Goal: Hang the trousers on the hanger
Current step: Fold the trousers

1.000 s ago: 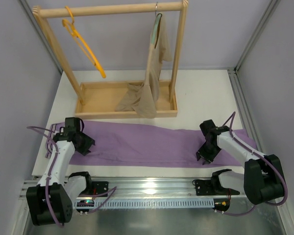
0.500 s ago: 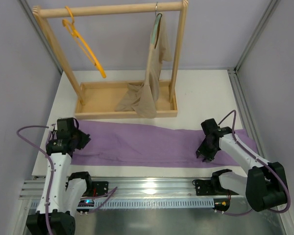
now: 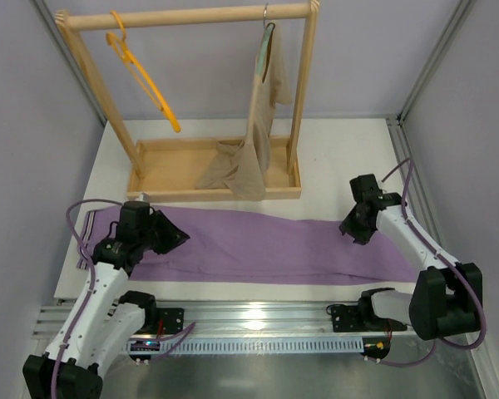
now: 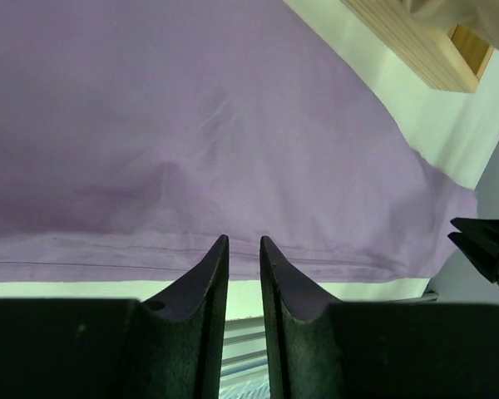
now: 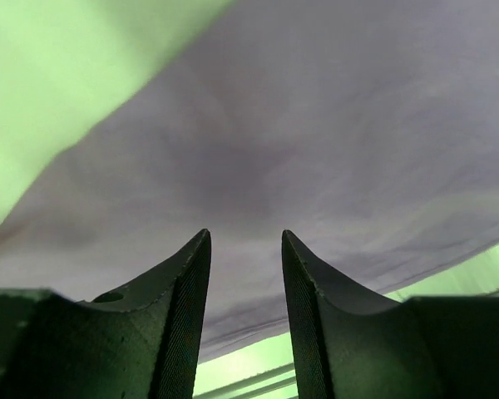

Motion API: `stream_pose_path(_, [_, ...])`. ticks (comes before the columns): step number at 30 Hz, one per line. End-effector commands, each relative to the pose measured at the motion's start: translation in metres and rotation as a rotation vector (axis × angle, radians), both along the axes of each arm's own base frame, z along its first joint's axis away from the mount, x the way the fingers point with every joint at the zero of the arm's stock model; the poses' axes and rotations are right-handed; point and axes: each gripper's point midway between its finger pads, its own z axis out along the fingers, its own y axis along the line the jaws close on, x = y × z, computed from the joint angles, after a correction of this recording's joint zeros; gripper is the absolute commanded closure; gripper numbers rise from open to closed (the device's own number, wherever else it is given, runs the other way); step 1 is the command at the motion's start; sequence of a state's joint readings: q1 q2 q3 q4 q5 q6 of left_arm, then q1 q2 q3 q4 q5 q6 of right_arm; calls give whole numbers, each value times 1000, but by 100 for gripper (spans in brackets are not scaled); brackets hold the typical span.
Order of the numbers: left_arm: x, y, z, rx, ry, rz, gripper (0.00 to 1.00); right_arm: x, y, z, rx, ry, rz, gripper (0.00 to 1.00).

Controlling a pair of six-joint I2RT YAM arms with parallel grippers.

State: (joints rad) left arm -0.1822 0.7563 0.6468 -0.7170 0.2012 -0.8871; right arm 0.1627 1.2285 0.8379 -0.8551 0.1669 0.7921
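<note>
The trousers (image 3: 266, 245) lie flat across mid-frame, the hanger (image 3: 141, 79) hangs upper left, and both empty tools, left tool (image 4: 243, 241) narrow, right tool (image 5: 245, 237) wider, should likely pinch one edge firmly before lifting.

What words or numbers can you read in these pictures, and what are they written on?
None can be read. No words, numbers or signs show on the long lilac-purple fabric trousers, the thin orange-yellow plastic hanger, the wooden rack or the beige garment. The ribbed strip by the metal rail shows no marks that can be read.
</note>
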Motion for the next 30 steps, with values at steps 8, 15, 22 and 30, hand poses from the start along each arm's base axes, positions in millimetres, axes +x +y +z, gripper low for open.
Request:
stream_pose_path(8, [-1, -15, -15, -16, -26, -56, 59, -6, -29, -42, -69, -73, -68, 57])
stream_pose_path(15, [19, 5, -13, 97, -37, 30, 48, 36, -17, -48, -59, -119, 105, 56])
stream_pose_path(22, [43, 10, -10, 156, -8, 64, 44, 71, -5, -61, -38, -94, 205, 55])
stream_pose_path(30, [57, 19, -1, 240, -15, 54, 43, 132, -10, -30, -122, -95, 325, 55])
